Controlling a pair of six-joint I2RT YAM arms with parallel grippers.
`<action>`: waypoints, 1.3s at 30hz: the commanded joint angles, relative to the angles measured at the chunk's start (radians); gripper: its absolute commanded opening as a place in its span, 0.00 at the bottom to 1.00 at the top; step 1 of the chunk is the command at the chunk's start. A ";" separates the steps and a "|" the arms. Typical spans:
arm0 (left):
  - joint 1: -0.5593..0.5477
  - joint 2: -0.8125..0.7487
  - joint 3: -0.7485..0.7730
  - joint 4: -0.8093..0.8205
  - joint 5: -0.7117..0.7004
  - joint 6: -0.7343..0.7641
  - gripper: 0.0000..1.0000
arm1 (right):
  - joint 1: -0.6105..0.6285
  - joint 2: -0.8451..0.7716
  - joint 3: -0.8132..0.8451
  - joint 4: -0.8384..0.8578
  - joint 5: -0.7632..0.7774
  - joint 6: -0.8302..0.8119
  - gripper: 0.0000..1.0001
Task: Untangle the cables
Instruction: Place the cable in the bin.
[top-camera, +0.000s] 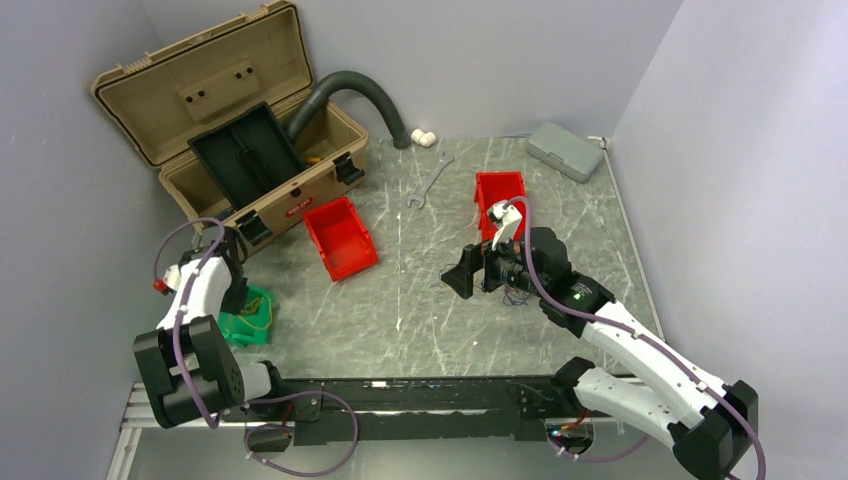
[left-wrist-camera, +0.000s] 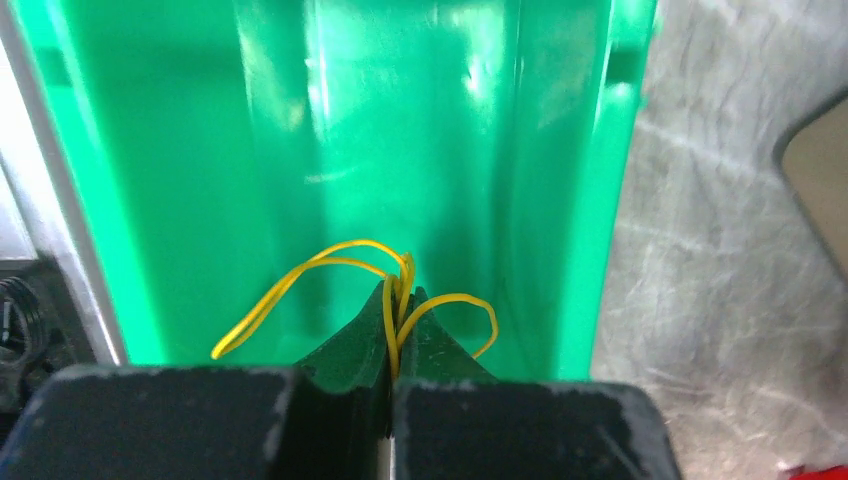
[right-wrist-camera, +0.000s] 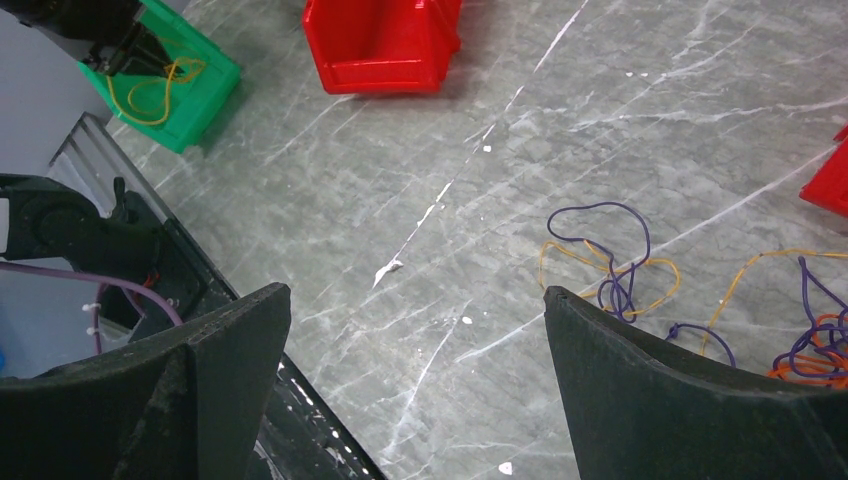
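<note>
Left hand (left-wrist-camera: 398, 302): pressed together, pinching a thin yellow wire (left-wrist-camera: 290, 282); its loops hang either side of the fingers, inside the green plastic bin (left-wrist-camera: 300, 120).
Right hand (right-wrist-camera: 412, 300): spread wide, holding nothing, above the grey marbled desk (right-wrist-camera: 420, 130).
Tangle: a loose tangle of thin purple and orange wires (right-wrist-camera: 615, 265) lies flat on the desk, just beyond the right hand's finger on the right of its wrist view, off the hand's centre line.
Long axis: sprawls sideways, away from that finger.
Nearer hand: the right hand; the left hand is well apart.
Next move, judged: shift the right hand sideways over one strand, then descend.
</note>
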 joint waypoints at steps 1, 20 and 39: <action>0.090 -0.014 0.094 -0.077 -0.103 -0.010 0.00 | 0.001 -0.019 0.055 0.014 -0.012 0.000 1.00; 0.246 -0.059 0.193 -0.123 -0.094 0.144 0.77 | 0.001 -0.027 0.071 -0.007 -0.006 -0.008 1.00; 0.107 -0.430 0.246 0.155 0.723 0.863 1.00 | -0.005 0.066 0.137 -0.259 0.402 0.115 1.00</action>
